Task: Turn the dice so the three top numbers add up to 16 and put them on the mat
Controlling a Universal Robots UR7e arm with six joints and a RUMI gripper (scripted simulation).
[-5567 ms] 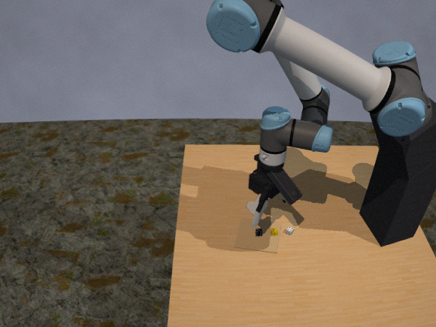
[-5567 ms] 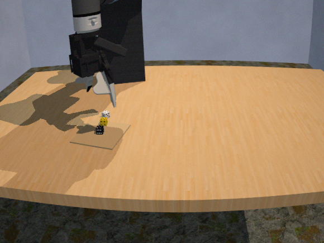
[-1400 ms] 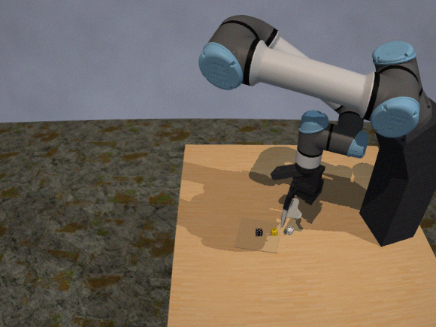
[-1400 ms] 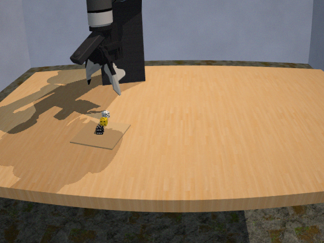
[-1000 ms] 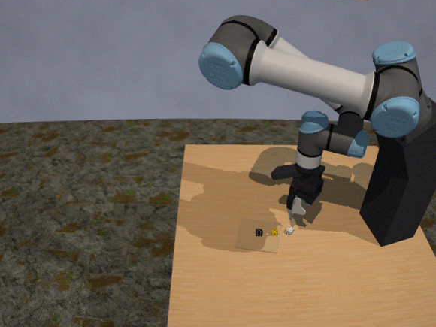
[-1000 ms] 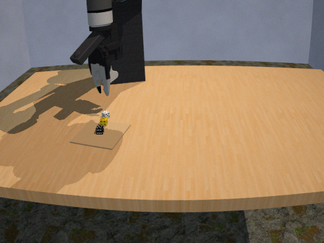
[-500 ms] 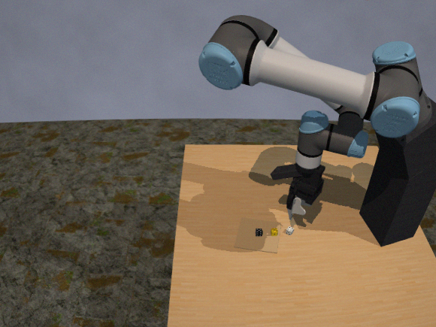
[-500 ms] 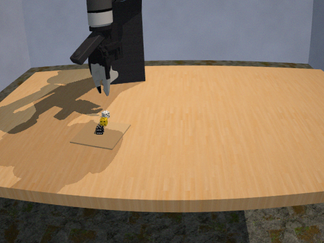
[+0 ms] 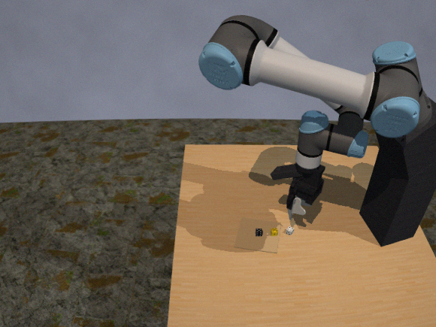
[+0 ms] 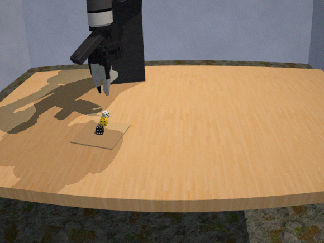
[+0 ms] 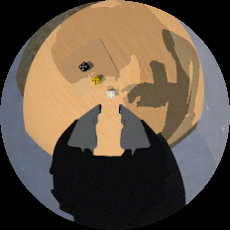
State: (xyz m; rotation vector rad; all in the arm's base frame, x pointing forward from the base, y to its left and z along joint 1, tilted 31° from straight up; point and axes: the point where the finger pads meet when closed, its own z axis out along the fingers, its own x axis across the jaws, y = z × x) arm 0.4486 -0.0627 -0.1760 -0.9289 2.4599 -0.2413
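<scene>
The white die [image 9: 289, 230] [image 10: 105, 114] [image 11: 110, 93] rests on the table just outside the mat [image 9: 248, 242] [image 10: 112, 140] [image 11: 102, 56]. The yellow die [image 9: 274, 231] [image 10: 103, 121] [image 11: 96, 79] sits on the mat near the edge facing the white die. The black die [image 9: 258, 232] [image 10: 99, 129] [image 11: 84, 65] sits further in on the mat. The top numbers are too small to read surely. My gripper [image 9: 292, 222] [image 10: 103, 93] [image 11: 110, 105] is partly open with a narrow, empty gap, above the table near the white die.
The three dice stand in a loose row, with small gaps between white and yellow and between yellow and black. The black robot pedestal [image 9: 391, 200] [image 10: 129, 45] stands on the robot's side of the table [image 9: 301, 286] [image 10: 209, 140]. Arm shadows cover much of the mat.
</scene>
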